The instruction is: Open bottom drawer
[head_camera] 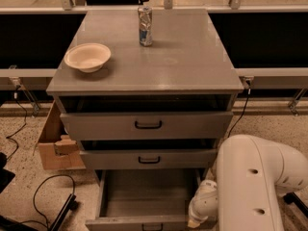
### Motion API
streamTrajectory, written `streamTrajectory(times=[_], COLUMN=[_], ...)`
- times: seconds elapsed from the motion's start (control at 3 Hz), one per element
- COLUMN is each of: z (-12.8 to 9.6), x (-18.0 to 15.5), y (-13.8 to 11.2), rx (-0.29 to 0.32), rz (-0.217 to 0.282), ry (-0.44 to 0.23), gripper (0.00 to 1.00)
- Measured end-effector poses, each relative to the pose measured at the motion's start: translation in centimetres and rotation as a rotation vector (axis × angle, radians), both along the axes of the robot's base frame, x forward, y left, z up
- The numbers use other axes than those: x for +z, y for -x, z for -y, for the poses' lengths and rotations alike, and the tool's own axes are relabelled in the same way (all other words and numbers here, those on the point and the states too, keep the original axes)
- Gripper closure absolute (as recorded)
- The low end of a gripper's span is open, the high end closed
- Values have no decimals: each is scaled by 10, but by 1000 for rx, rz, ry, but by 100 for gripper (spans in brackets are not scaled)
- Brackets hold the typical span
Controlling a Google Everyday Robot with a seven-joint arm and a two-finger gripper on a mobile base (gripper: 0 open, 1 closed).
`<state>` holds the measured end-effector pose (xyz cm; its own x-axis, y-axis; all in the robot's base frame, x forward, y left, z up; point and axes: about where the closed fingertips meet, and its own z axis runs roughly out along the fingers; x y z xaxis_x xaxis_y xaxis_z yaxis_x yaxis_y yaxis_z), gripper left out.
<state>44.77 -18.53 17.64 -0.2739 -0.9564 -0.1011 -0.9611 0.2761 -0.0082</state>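
The bottom drawer (147, 196) of the grey cabinet stands pulled far out, and its plain grey inside shows. Its front panel runs along the bottom edge of the view, with the small black loop handle (152, 226) partly cut off. My white arm (250, 186) fills the lower right. Its wrist end (201, 210) reaches down beside the right front corner of the bottom drawer. My gripper shows in part near the bottom edge of the view.
The top drawer (148, 125) and middle drawer (149, 159) are each pulled out slightly. A bowl (87, 57) and a can (145, 25) stand on the cabinet top. A cardboard box (57, 146) and black cables (45, 196) lie on the floor at left.
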Motion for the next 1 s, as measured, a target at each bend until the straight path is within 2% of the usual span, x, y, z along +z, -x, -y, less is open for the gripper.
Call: streamTrajectory(times=[0.33,0.67,1.0], z=[0,-1,-1], x=[-1,-2,-2], y=[1,2,2], rx=[0,1,1], rz=[-2,-4,-4], ry=[0,-1,-1], gripper=[13,0,0])
